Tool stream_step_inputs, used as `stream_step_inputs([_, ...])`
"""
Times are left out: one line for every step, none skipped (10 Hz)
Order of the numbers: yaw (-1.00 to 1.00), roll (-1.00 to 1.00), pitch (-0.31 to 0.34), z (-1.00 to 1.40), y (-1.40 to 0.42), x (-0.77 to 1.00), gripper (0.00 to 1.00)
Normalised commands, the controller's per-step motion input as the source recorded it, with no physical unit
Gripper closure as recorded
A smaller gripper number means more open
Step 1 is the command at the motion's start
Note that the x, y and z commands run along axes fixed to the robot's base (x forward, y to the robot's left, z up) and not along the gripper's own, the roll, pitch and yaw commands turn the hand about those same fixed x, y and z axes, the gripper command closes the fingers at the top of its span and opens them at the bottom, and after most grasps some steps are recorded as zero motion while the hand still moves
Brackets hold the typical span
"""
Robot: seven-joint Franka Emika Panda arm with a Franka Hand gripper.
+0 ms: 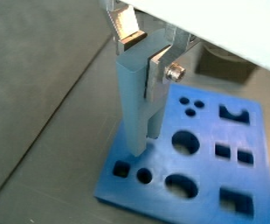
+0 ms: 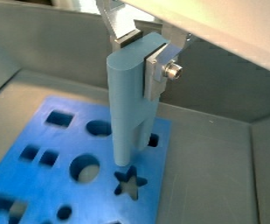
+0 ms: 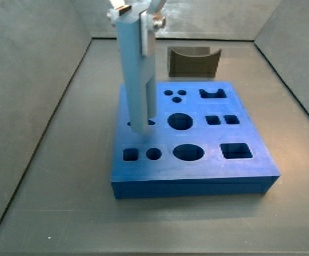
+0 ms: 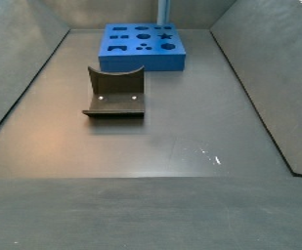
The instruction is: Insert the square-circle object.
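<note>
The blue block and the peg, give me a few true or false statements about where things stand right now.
1. The gripper is shut on the square-circle object. True.
2. The square-circle object lies flat on the floor. False: it stands upright over the blue block.
3. The dark grey box sits on top of the blue block. False: it rests on the floor, apart from the block.
4. The blue block has a star-shaped hole. True.
5. The peg's lower end is at the block's edge row of holes. True.

Gripper (image 4: pixel 164 4) cut off at frame top, square-circle object (image 4: pixel 164 14) plainly visible, prong tips in view.
</note>
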Motion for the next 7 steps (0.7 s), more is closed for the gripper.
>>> stream_step_inputs([-0.92,0.00,-0.014,-0.20,-0.28,0.00,1.00])
stream_step_inputs([-0.91,0.00,-0.011,-0.19,-0.28,0.00,1.00])
stream_step_inputs([-0.91,0.00,-0.010,-0.19,-0.28,0.00,1.00])
stream_step_inputs([-0.91,0.00,-0.009,-0.19,-0.28,0.00,1.00])
stream_step_inputs([-0.91,0.00,-0.006,-0.19,-0.28,0.00,1.00])
stream_step_inputs([-0.94,0.00,0.000,-0.26,-0.25,0.00,1.00])
stream_step_inputs([-0.95,0.00,0.010,-0.36,-0.22,0.00,1.00])
